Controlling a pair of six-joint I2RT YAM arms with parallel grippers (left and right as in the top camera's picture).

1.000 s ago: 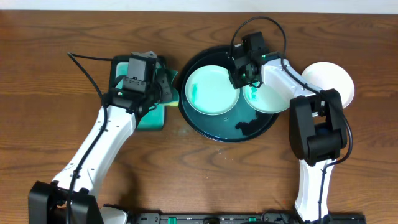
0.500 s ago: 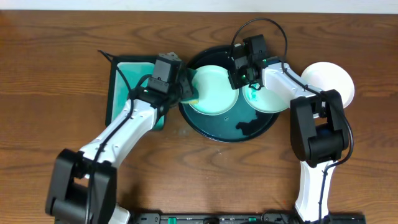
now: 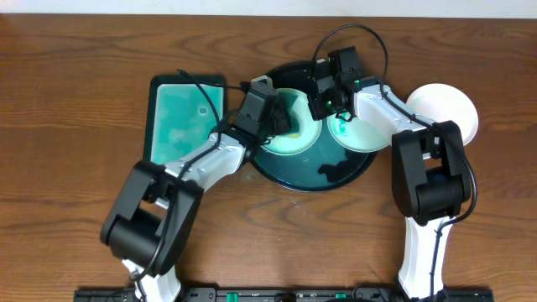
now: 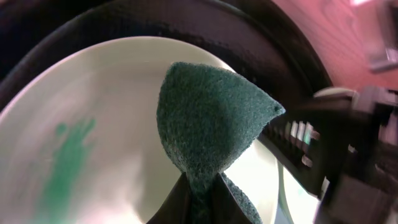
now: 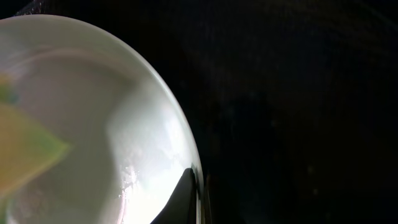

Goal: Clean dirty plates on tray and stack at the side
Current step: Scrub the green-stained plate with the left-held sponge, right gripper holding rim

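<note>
1. Standing over a dark wooden tabletop (image 3: 84, 193), I see a round black pan (image 3: 319, 174) at upper centre, with two robot arms reaching into it.
2. Two small pale plates lie side by side in the pan. The first plate (image 3: 298, 138), on the left, carries a green smear (image 4: 68, 155). The second plate (image 3: 359, 136), to its right, shows a teal streak.
3. The left claw (image 4: 200, 200) is clenched on a dark green sponge (image 4: 211, 118), pinching its lower end. The sponge is over the first plate, but I cannot tell whether it is pressing down or hovering.
4. The right claw (image 3: 330, 99) sits at the upper edge of the pan, between the two plates. In its own view a plate rim runs in between its dark fingers, so it looks clamped on the first plate's rim, steadying it.
5. A third plate (image 3: 453, 105), plain white, rests on bare tabletop just right of the pan, partly hidden by the right arm.
6. A rectangular teal tray (image 3: 185, 117) lies left of the pan, with no sponge in it.
7. By my reckoning the task is about a third done. One plate looks clean and is out of the pan, one is being scrubbed, and one is unwashed. The two in the pan have yet to be stacked at the side.
</note>
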